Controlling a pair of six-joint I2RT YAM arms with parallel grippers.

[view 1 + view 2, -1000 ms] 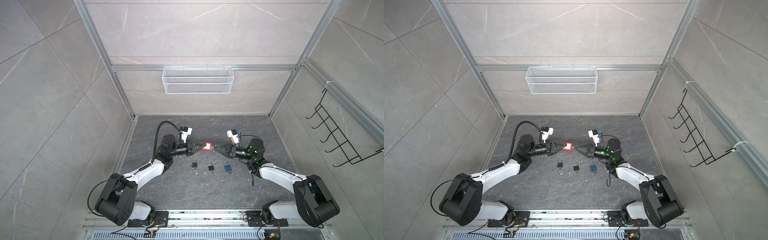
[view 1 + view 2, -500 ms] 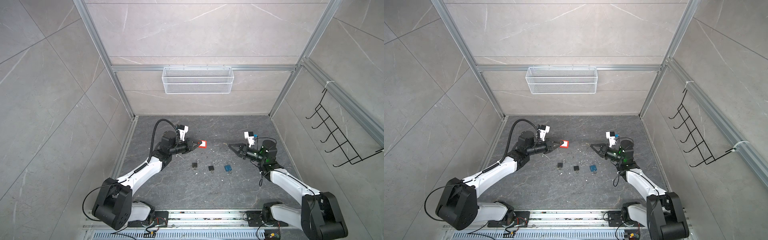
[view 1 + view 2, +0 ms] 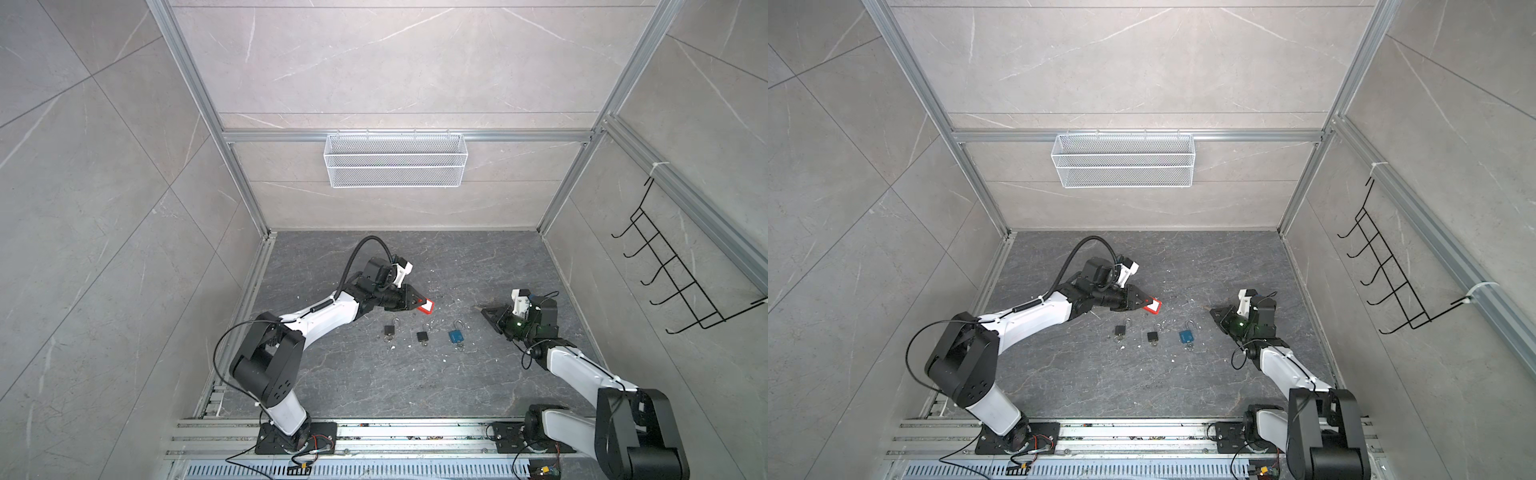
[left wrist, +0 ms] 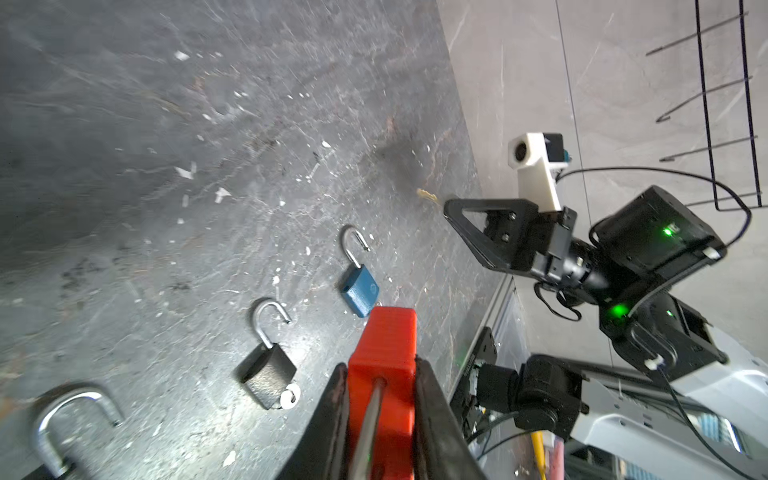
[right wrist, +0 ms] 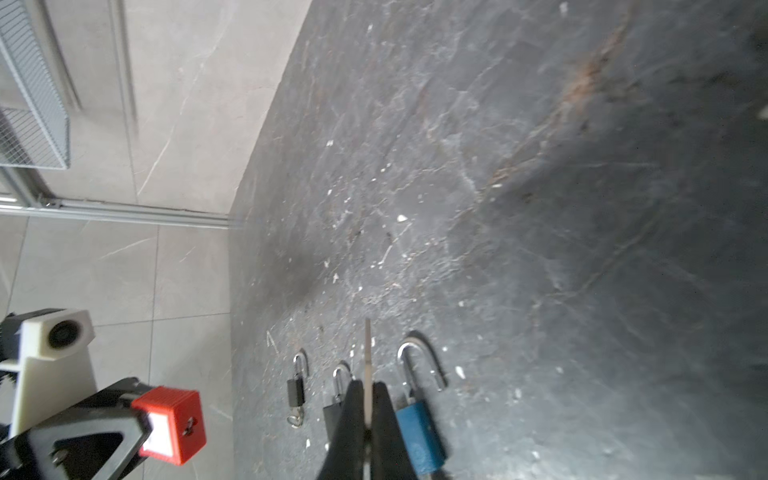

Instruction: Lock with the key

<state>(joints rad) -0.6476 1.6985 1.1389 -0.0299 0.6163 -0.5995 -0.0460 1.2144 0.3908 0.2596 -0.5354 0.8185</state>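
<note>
My left gripper (image 3: 417, 302) is shut on a red padlock (image 3: 426, 306) with a white label, held above the floor near the centre. Its red body (image 4: 384, 353) sits squeezed between both jaws, and its keyhole face (image 5: 189, 424) points toward the right arm. My right gripper (image 3: 486, 311) is drawn back on the right, well apart from the red padlock. It is shut on the key (image 5: 368, 353), whose thin blade sticks out past the tips. The key's tip (image 4: 426, 195) shows in the left wrist view too.
Three padlocks with open shackles lie in a row on the dark floor between the arms: two dark ones (image 3: 390, 329) (image 3: 422, 336) and a blue one (image 3: 456, 335). A white wire basket (image 3: 395, 166) hangs on the back wall, a black hook rack (image 3: 673, 274) on the right wall.
The grippers met at the middle a second ago, key tip at the red padlock. The right arm has since pulled back to the right with the key; the left moved slightly right, still holding the lock.
</note>
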